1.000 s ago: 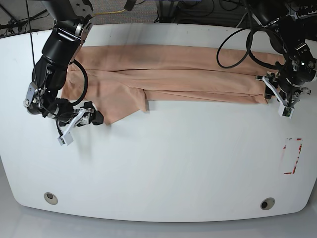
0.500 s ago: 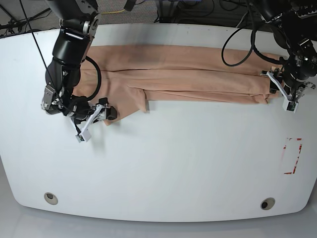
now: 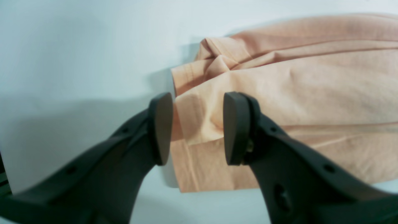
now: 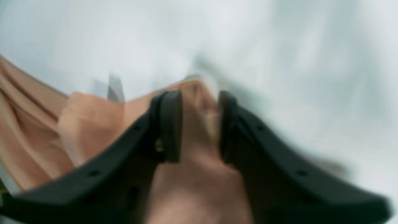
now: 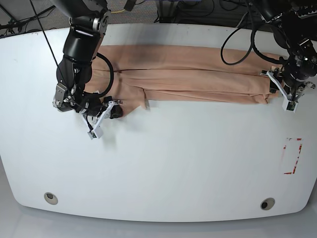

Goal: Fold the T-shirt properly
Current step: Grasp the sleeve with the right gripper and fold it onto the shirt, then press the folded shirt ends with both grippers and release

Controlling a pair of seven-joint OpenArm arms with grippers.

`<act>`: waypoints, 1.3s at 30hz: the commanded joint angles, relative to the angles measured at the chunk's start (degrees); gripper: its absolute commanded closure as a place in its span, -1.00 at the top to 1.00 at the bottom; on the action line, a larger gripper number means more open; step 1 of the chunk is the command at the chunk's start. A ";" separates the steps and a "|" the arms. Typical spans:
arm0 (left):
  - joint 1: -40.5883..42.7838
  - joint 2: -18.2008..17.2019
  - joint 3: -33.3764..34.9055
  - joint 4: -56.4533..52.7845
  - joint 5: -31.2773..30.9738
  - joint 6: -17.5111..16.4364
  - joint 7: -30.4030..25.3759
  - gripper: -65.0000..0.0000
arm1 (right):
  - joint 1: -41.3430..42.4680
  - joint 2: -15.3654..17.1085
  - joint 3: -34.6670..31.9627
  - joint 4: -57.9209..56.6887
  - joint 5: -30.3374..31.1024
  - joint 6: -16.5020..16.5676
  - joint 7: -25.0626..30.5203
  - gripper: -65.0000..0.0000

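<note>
The peach T-shirt [image 5: 198, 74] lies folded lengthwise as a long band across the back of the white table [image 5: 163, 163]. My right gripper [image 5: 117, 111] is at the shirt's near-left corner. In the blurred right wrist view that gripper [image 4: 200, 124] has narrow jaws, and the cloth [image 4: 90, 124] fills the gap between them. At the band's right end sits my left gripper [image 5: 275, 91]. The left wrist view shows this gripper [image 3: 198, 127] open, its jaws hovering above the T-shirt's [image 3: 311, 87] edge. No emblem shows.
A red-marked rectangle [image 5: 292, 156] sits near the table's right edge. Two round holes [image 5: 50, 198] [image 5: 267, 204] lie along the front edge. Black cables [image 5: 233, 44] loop above the shirt's right end.
My right arm has shifted a little right by the shirt's near-left corner, and its jaws have narrowed on the cloth. The left gripper shifted slightly back, then stayed still.
</note>
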 commanded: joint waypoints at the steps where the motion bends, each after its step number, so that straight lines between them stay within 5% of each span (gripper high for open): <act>1: -0.64 -0.78 -0.01 0.81 -0.38 -0.03 -0.81 -0.25 | 1.26 0.54 0.11 1.10 0.61 0.08 0.22 -1.00; 4: -0.64 -0.78 -0.01 0.73 -0.38 -0.03 -0.81 -0.25 | 1.17 0.54 0.55 4.26 2.90 0.08 -1.62 -1.00; 12: -0.64 -1.04 0.07 -2.97 -0.38 -0.03 -0.81 -0.26 | -6.65 2.47 2.05 22.11 23.64 0.08 -14.02 -1.00; 29: -0.82 -4.03 0.07 -9.30 -0.38 -0.03 -1.16 -0.26 | -30.56 12.85 6.71 22.99 59.60 0.08 -14.98 -0.96; 39: -1.00 -3.95 -0.01 -9.03 -0.82 -0.03 -3.88 -0.26 | -34.96 14.96 7.50 22.72 59.16 0.08 -17.62 0.78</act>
